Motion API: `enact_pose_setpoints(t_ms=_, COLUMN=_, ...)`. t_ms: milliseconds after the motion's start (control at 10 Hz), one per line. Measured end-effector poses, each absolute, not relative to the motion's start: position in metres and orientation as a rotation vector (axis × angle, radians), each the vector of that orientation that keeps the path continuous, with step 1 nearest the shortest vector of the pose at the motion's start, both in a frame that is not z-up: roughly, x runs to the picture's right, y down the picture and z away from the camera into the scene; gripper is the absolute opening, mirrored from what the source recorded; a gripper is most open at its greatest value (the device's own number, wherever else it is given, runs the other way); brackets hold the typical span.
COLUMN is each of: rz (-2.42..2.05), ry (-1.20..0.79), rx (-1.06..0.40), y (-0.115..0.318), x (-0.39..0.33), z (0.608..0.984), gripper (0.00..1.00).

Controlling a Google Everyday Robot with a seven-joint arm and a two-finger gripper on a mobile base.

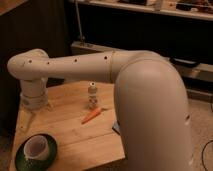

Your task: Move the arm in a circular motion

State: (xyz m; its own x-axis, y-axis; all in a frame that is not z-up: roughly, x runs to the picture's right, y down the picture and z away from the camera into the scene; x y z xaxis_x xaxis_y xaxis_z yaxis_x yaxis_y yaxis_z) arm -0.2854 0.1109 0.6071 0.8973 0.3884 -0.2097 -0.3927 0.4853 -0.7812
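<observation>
Gripper (33,111): tan tapered end piece hanging under the wrist drum at far left, over the left rear corner of the table. Whether it is spread or closed cannot be told, and nothing is seen held in it.

Cream-white tubular robot arm (145,100): the largest item. A thick elbow fills the right foreground, a long forearm with dark screw holes runs leftward across the frame, and a rounded wrist joint turns down at far left.

Light wooden slatted table (65,132): lies under the forearm, with its left and front edges in view. The right part is hidden behind the elbow.

Grey ledge (92,48): runs along the dark back wall, just behind the forearm.

Dark green round dish holding a pale cup (35,150): near the front left corner, below the gripper but apart from it.

Orange carrot (91,116): lies mid-table at a slant.

Small pale bottle with a dark band (92,96): stands upright just behind the carrot.

Handling note, as judgement: the circle is best traced smoothly at a height that clears the bottle top, with the tip kept off the tabletop. Open room lies above the table and past its left edge. The ledge bounds the rear, and the dish and bottle limit any low sweep.
</observation>
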Motion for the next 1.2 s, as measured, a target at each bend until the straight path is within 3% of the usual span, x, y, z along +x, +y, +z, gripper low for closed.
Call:
enact_pose_setpoints(t_ms=800, rz=0.523, ry=0.009, rx=-0.683, y=-0.047, x=-0.145, z=0.636, gripper=0.80)
enact_pose_setpoints(t_ms=1200, rz=0.668, ry=0.051, rx=-0.618, y=-0.049, x=-0.027, z=0.643, gripper=0.80)
